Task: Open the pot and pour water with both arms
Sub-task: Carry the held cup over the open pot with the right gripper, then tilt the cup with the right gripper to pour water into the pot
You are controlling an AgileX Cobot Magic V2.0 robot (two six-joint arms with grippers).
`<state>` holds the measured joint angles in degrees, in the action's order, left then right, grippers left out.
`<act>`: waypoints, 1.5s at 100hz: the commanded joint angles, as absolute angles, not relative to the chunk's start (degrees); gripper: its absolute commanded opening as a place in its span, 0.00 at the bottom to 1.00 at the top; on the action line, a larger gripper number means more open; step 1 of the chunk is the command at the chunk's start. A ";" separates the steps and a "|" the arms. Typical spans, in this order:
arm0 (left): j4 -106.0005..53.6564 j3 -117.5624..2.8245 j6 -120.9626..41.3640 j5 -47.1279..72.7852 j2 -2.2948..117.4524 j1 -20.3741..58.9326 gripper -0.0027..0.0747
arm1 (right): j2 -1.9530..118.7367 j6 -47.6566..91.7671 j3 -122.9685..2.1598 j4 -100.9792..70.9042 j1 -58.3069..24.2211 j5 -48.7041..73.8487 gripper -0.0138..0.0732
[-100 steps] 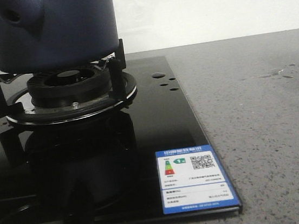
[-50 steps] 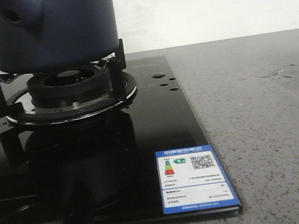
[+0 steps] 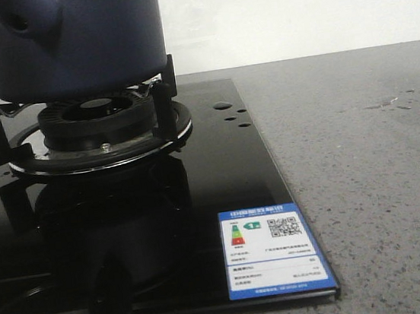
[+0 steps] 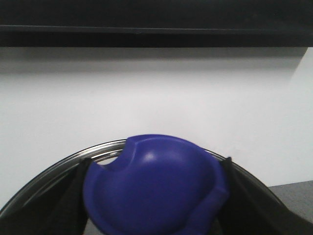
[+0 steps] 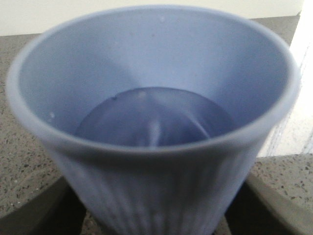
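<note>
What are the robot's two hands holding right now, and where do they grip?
The left gripper clamps the blue knob of a lid. The right gripper holds the pale blue cup by its ribbed lower sides.

pot (image 3: 73, 43): dark navy blue
hob glass (image 3: 220, 179): glossy black
counter (image 3: 362, 146): grey with speckles
sticker (image 3: 274, 250): blue border, white middle, coloured arrows plus a QR code
cup (image 5: 151, 137): pale blue, ribbed sides
lid knob (image 4: 154, 188): bright blue

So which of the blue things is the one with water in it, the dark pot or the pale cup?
The pale blue ribbed cup between the right gripper's fingers: water shows in its bottom. The dark navy pot sits on the burner, its inside unseen.
</note>
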<state>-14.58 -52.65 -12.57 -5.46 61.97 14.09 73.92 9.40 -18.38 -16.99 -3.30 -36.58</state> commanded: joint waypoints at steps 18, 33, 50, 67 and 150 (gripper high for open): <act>-14.39 -54.83 -12.61 -12.67 60.34 14.03 0.51 | 71.69 9.44 -19.95 -12.30 -3.17 -42.42 0.51; -14.39 -54.83 -12.61 -12.67 60.34 14.03 0.51 | 67.99 9.44 -20.19 -9.98 -3.40 -41.64 0.51; -14.39 -54.83 -12.61 -12.67 60.34 14.03 0.51 | 63.21 9.44 -25.44 -6.25 -4.62 -30.92 0.51; -14.39 -54.83 -12.61 -12.67 60.34 14.03 0.51 | 60.49 9.44 -33.96 -4.58 -8.55 -19.57 0.51; -14.39 -54.83 -12.61 -12.67 60.34 14.03 0.51 | 77.71 10.05 -73.75 9.67 -29.47 15.59 0.51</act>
<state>-14.58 -52.65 -12.57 -5.46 61.97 14.09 78.01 9.40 -68.36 6.02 -28.26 18.23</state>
